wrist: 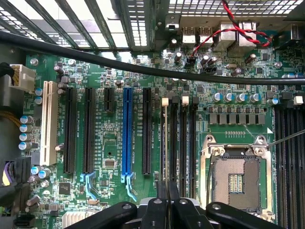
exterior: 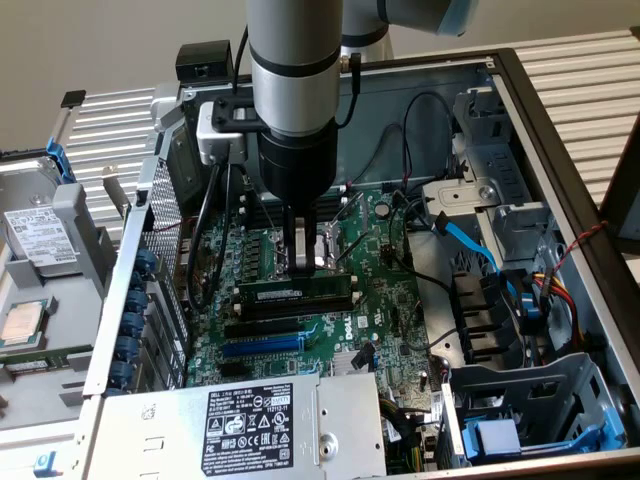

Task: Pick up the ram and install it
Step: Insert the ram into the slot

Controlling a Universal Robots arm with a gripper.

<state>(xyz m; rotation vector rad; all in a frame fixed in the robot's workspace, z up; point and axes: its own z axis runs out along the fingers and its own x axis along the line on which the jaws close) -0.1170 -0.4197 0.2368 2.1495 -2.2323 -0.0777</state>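
Note:
The ram (exterior: 296, 293), a long green stick with black chips, stands on edge in a black slot on the motherboard (exterior: 390, 300). In the wrist view the ram (wrist: 165, 143) shows as a thin pale strip in the slot with the white end clip. My gripper (exterior: 306, 266) hangs straight down over the ram's middle. Its fingers are shut together, and the tips sit at or just above the stick's top edge. In the wrist view the gripper (wrist: 167, 193) lines up with that same slot. No part of the ram's face is covered by a finger.
The open CPU socket (wrist: 236, 179) lies beside the memory slots. A black cable (wrist: 143, 69) crosses above the board. The power supply (exterior: 250, 420) sits at the front, and a drive cage (exterior: 530, 400) with blue and red cables is at the exterior view's right. Case walls ring the board.

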